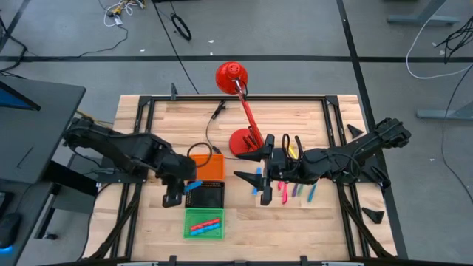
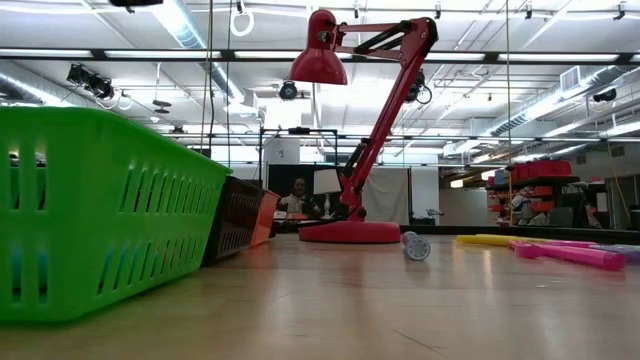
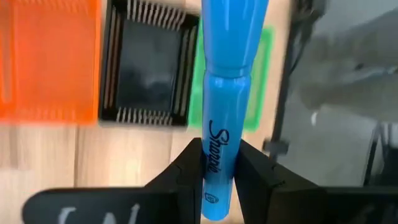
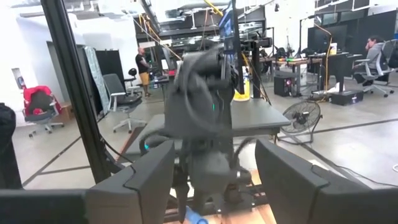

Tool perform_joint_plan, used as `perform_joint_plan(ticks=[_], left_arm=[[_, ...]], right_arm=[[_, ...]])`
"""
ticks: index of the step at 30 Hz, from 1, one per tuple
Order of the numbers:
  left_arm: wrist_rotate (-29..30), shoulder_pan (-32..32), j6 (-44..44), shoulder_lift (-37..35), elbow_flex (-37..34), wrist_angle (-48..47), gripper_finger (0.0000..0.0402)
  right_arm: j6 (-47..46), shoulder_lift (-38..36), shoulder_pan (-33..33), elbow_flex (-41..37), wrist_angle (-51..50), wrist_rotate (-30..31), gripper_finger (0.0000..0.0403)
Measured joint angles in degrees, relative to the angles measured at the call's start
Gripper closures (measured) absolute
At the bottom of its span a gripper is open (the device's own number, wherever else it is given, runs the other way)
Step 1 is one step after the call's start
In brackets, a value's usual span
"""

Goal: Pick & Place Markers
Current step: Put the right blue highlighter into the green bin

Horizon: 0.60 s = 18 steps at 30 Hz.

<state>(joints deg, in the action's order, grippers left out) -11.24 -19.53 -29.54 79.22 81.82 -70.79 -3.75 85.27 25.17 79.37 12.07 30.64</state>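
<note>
- Clamped between the left gripper fingers, a glossy blue plastic marker runs lengthwise straight out from the jaws.
- Its far tip points toward the edge between the orange and black trays; the slatted green plastic tray, at six o'clock of the black tray, already holds several markers.
- Right gripper hovers spread wide, empty, with the loose markers at its three o'clock.

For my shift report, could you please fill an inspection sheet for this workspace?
Surface: pale wooden table, in black frame.
Job's things: blue Sharpie marker in left gripper; blue and pink markers in green slotted tray; loose coloured markers near right gripper.
Clutter: red desk lamp, orange tray, black tray.
Grippers: left gripper shut above the trays; right gripper open.
Cables: black lamp cord; floor cables.
Surroundings: workshop, people seated far off.
</note>
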Motion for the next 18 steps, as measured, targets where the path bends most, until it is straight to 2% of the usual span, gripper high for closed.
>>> perform_joint_plan(ticks=[11, 18], left_arm=[[0.39, 0.0, 0.2, 6.74, -0.04, -13.87, 0.0334], [-0.44, -1.71, -1.51, 7.91, -0.02, -12.46, 0.0334]], right_arm=[[0.13, 0.0, 0.0, 0.0, 0.37, -0.01, 0.0174], [0.11, 0.0, 0.0, 0.0, 0.44, -0.01, 0.0174]])
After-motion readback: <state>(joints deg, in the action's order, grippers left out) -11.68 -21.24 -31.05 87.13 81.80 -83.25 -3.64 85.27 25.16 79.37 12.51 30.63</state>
